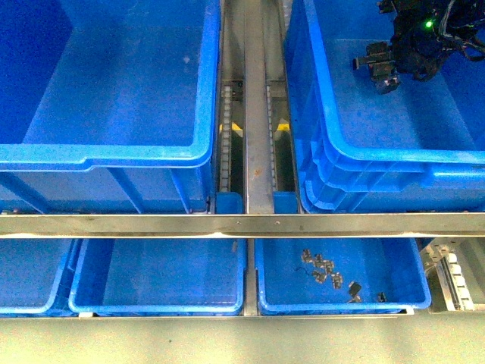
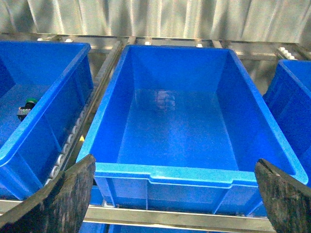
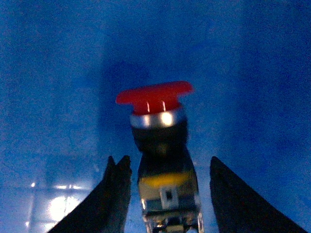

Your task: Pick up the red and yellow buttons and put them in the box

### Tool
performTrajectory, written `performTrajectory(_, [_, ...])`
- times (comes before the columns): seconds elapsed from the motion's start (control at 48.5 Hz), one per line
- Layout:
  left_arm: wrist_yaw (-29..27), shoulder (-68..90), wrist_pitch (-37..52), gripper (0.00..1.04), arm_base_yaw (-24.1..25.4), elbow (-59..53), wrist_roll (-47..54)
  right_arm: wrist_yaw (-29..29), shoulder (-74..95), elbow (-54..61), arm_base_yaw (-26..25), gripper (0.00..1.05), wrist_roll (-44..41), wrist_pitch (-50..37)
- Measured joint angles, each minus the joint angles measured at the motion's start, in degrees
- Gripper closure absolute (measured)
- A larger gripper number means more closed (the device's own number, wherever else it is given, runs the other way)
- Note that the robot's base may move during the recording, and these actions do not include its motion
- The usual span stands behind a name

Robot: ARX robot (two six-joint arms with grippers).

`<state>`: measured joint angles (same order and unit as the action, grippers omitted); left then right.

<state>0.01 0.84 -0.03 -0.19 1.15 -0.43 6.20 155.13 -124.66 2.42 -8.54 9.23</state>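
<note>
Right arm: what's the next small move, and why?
Probably close the right claw on the red mushroom-capped push-button. Its black switch body sits between the two open fingers with a gap showing on each side, so nothing is gripped yet.

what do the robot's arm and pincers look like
The right arm is black and blocky, with a small green light and loose black cables. The left pincer has broad, dark, scuffed wedge-shaped fingers. The right pincer has plain, dark, tapering ones.
</note>
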Motion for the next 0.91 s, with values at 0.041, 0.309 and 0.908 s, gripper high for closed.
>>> performTrajectory(0.041, [0.0, 0.0, 0.0, 0.08, 0.0, 0.0, 0.0, 0.3, 0.0, 0.0, -0.1, 0.48, 0.0, -0.1])
performTrajectory(0.309, [0.0, 0.0, 0.0, 0.08, 0.0, 0.0, 0.0, -5.9, -12.9, 20.2, -0.2, 0.05, 1.6, -15.2])
performTrajectory(0.908, [0.0, 0.0, 0.0, 0.08, 0.0, 0.0, 0.0, 0.8, -78.9, 98.3, 8.0, 0.09, 38.0, -31.3])
